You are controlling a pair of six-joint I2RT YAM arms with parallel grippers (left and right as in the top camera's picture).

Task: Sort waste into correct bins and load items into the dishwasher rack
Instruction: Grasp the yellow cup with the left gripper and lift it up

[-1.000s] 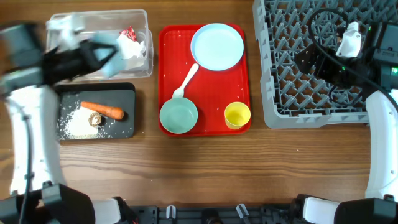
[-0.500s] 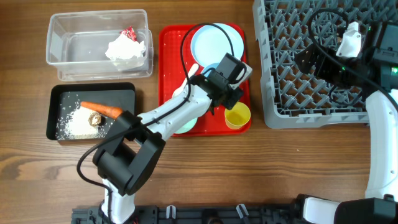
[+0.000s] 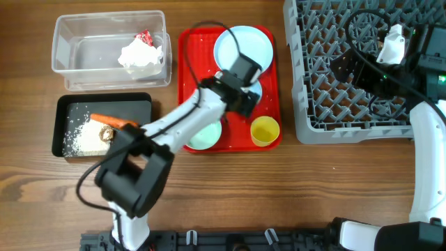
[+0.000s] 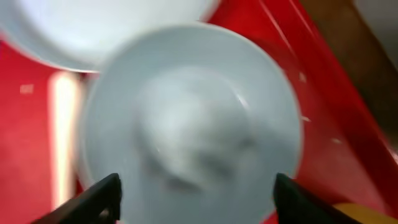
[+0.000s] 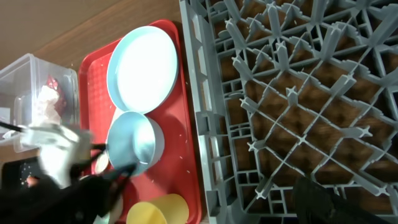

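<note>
My left gripper [image 3: 244,87] hangs open over the red tray, its fingers [image 4: 102,199] wide apart on either side of the light blue bowl [image 4: 186,124], which sits on the tray just below the pale blue plate [image 3: 244,45]. The arm partly covers the mint-green bowl [image 3: 202,136] and hides the spoon. A yellow cup [image 3: 265,129] stands at the tray's front right. My right gripper [image 3: 343,70] is open and empty above the grey dishwasher rack [image 3: 327,111]. Carrot [image 3: 115,123], brown lump [image 3: 106,134] and rice [image 3: 82,141] lie in the black tray [image 3: 59,125]. Paper [image 3: 139,54] and red wrapper [image 3: 144,37] lie in the clear tub [image 3: 70,49].
The red serving tray [image 3: 272,84] lies between the two bins on the left and the rack on the right. Bare wooden table [image 3: 279,195] runs along the front. The right arm's cables [image 3: 362,28] loop over the rack.
My left arm swung from above the clear tub to the red tray with the light blue bowl, then opened its jaws. The right arm has not moved.
</note>
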